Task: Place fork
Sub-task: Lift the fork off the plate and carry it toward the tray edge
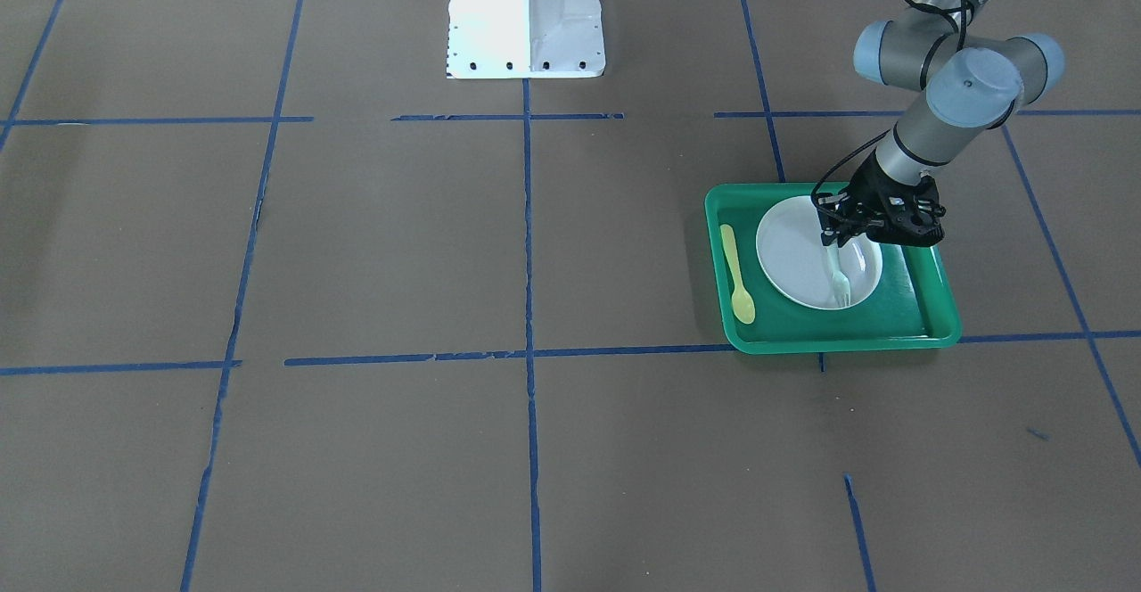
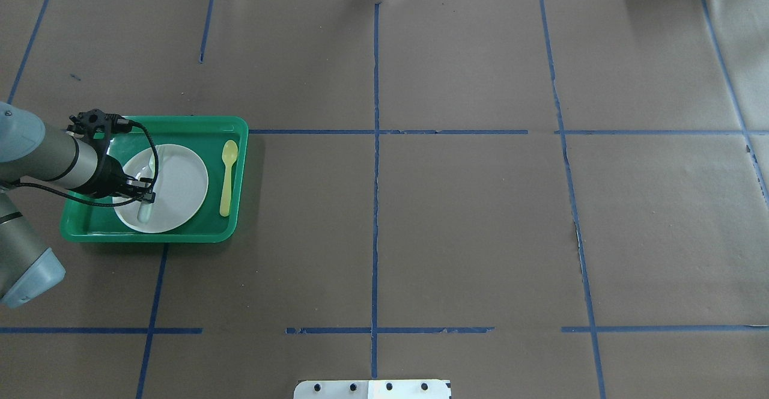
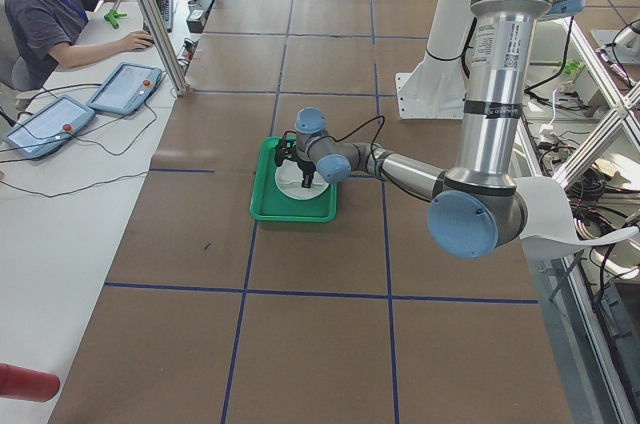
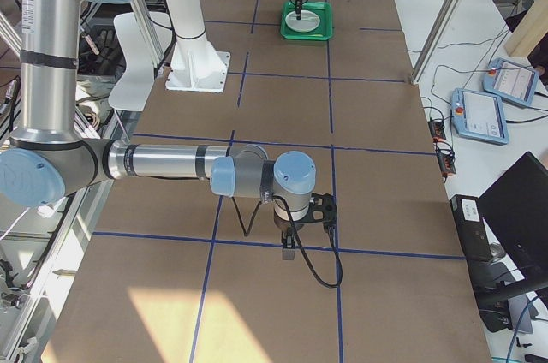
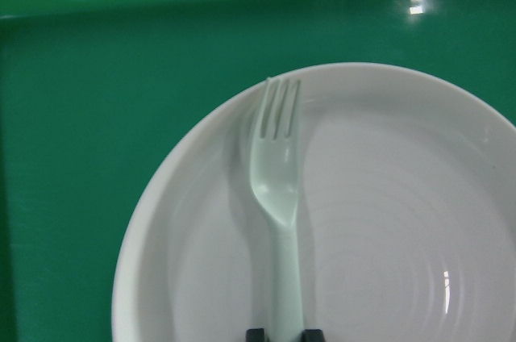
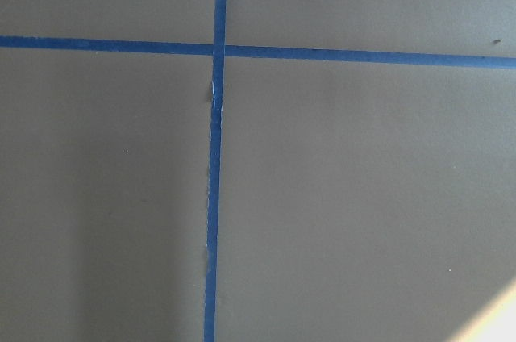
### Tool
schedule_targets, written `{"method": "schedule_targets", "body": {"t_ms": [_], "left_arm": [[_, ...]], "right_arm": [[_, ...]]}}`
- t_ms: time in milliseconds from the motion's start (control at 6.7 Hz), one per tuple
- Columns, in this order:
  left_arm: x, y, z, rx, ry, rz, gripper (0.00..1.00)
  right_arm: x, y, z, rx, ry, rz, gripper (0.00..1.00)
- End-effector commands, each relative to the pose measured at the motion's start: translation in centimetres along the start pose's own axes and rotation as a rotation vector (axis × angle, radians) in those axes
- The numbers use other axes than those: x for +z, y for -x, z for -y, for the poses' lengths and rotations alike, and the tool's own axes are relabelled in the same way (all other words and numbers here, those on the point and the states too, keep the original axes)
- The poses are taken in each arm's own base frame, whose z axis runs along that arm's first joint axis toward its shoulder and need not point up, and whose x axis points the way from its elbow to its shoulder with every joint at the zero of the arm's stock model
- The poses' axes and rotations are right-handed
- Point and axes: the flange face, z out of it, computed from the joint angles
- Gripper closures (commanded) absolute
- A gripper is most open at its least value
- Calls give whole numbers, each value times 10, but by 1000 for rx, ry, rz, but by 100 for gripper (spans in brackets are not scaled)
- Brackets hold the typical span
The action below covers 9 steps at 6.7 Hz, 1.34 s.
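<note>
Lying on the white plate (image 1: 789,253), the fork (image 1: 839,278) points its short tines towards the plate's rim on the side away from the robot, and its flat handle runs back under the left pincer (image 1: 834,241). The left wrist view shows two dark fingertips (image 5: 256,334) at the bottom edge, one on each side of the handle's end and pressed against it, so this pincer is closed on the fork's handle. The rest of the fork stretches out ahead of them across the plate. I cannot tell whether the tines touch the plate or sit slightly above it.

The plate sits inside a green tray (image 1: 838,342), which stands on the brown desk (image 1: 401,244) on the robot's left side. A yellow spoon (image 1: 737,275) lies on the tray floor just beside the plate, on the side nearer the desk's middle. It lies roughly parallel to the fork and is apart from it.

Counted: one fork, one spoon, one plate, one tray.

The right pincer (image 4: 295,243) hangs well above the desk close to a crossing of blue tape lines, well apart from the tray. It shows only in the side view, and from there I cannot tell whether its fingers are apart or together. Its wrist camera shows only the desk and the tape.
</note>
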Motion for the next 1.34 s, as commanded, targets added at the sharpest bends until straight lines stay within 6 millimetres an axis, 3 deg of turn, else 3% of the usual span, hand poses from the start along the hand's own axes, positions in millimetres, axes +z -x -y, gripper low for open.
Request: {"method": "schedule_targets", "body": {"t_ms": [0, 299, 448, 597, 746, 896, 1194], "left_arm": [[-7, -2, 5, -7, -14, -7, 100], [-15, 5, 11, -59, -31, -8, 100], [-32, 12, 22, -74, -64, -13, 100], [-48, 31, 30, -99, -67, -19, 100], [-49, 53, 29, -104, -59, -8, 100], [-46, 84, 13, -53, -44, 27, 100], [-30, 96, 11, -64, -22, 54, 100]], "right_arm": [[0, 0, 0, 0, 0, 0, 0], [0, 0, 0, 0, 0, 0, 0], [0, 0, 0, 0, 0, 0, 0], [0, 0, 0, 0, 0, 0, 0], [0, 0, 0, 0, 0, 0, 0], [0, 0, 0, -1, -1, 0, 0], [0, 0, 0, 0, 0, 0, 0]]}}
